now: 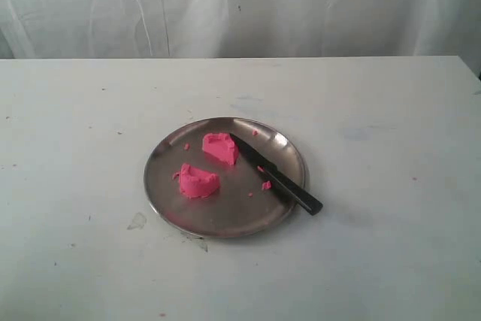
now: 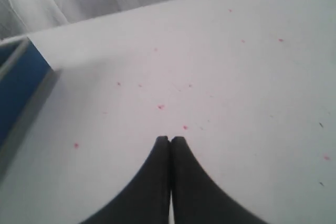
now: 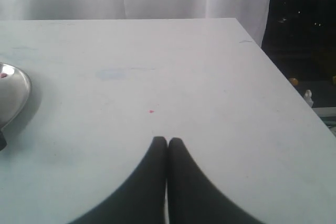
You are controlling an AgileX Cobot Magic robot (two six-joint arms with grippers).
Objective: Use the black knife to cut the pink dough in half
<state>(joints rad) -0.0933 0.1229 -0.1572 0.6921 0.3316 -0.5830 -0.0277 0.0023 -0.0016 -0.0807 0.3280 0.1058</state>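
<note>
Soft, even light filled the exterior view, washing the white table [image 1: 391, 261] pale while the steel plate [image 1: 169, 167] carried a dull grey sheen with a brighter glint at its upper right rim and only a faint shadow along its lower edge. Both wrist views were hazy and low in contrast, the dark fingers [image 2: 152, 192] at the bottom centre blurred at their edges. The right wrist view fell to near black at its upper right.

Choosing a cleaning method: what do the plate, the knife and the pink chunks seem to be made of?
The plate: likely steel, shiny, with mirror-like reflections. The black knife: uniformly matte black, probably plastic or coated; unclear which. The pink dough: soft matte modelling dough, in two chunks with rough crumbly edges and stray crumbs nearby.
</note>
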